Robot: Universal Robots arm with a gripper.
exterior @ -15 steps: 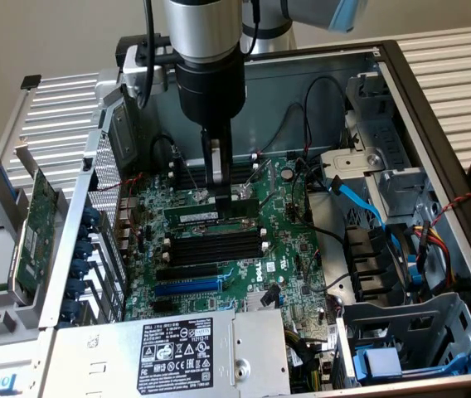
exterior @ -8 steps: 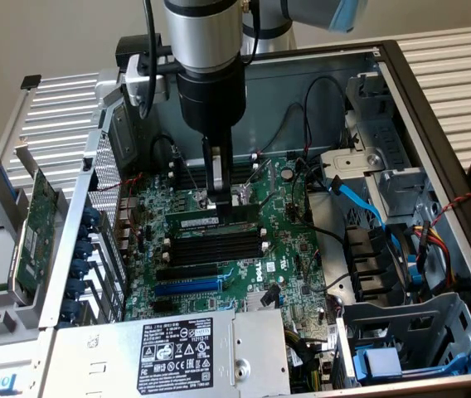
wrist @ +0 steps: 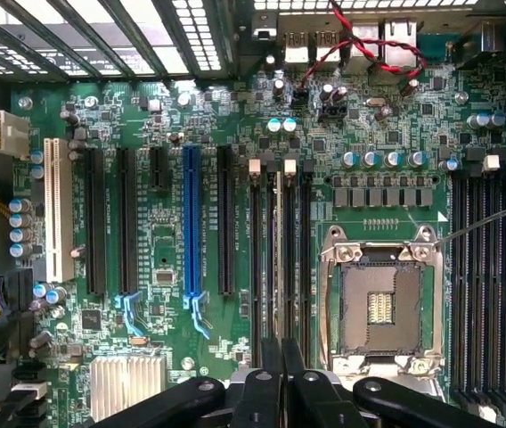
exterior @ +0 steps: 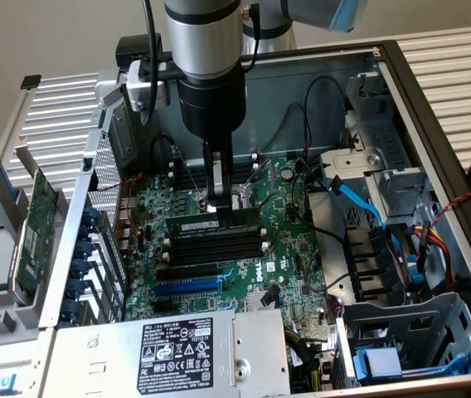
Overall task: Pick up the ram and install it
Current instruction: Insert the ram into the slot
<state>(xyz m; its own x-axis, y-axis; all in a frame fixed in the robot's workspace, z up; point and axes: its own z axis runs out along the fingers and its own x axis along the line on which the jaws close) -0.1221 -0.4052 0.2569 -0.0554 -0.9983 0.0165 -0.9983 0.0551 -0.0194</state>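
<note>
The ram (exterior: 194, 225), a long narrow green stick with a white label, is held on edge above the black memory slots (exterior: 219, 245) in the middle of the motherboard. My gripper (exterior: 219, 207) comes straight down from above, its two fingers shut on the ram's top edge near its middle. In the wrist view the ram (wrist: 278, 250) shows edge-on as a thin line between neighbouring slots (wrist: 305, 259), running away from my gripper (wrist: 281, 349). The ram does not yet sit in a slot.
The open CPU socket (wrist: 382, 303) lies just beyond the slots, with a second bank of memory slots (wrist: 483, 285) past it. A green expansion card (exterior: 32, 224) leans outside the case on the exterior view's left. The power supply (exterior: 177, 348), blue cable (exterior: 360, 203) and drive cage (exterior: 410, 332) crowd the case.
</note>
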